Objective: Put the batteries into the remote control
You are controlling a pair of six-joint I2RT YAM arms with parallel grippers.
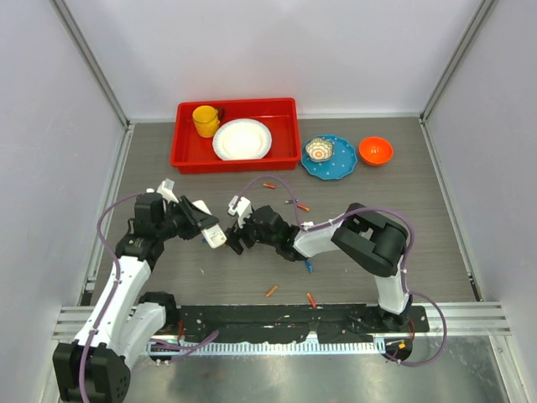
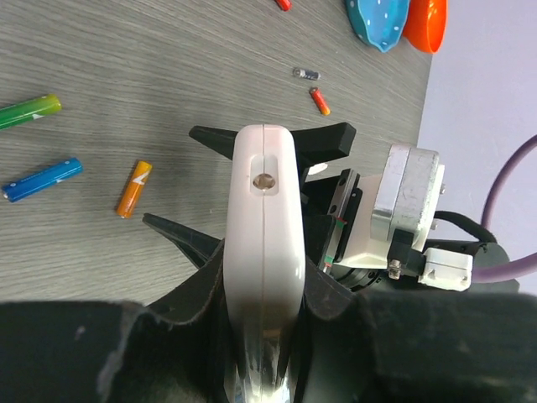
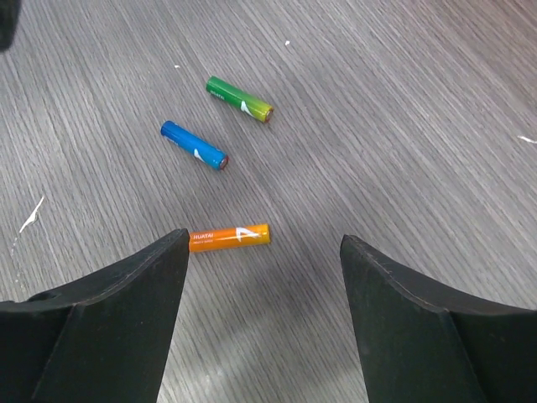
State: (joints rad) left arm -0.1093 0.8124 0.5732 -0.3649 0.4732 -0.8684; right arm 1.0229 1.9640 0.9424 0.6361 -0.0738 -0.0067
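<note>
Gripping the small flat white plastic remote control (image 2: 264,210) edge-on in the closed left tool (image 2: 264,281). Hovering over the grey wood-grain counter (image 3: 403,126) with the right tool (image 3: 264,242), jaws wide apart and empty. Just beyond one fingertip: a slim orange cylindrical battery (image 3: 229,237), lying flat, long axis running finger to finger rather than across the gap. Probably calls for a wrist turn before closing. Farther ahead, well apart from the tool: a slim blue battery (image 3: 194,144) and a slim green battery (image 3: 240,98), both angled.

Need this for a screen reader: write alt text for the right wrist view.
The open right gripper hangs over a grey table, an orange battery lying between its fingertips. A blue battery and a green battery lie beyond.
</note>
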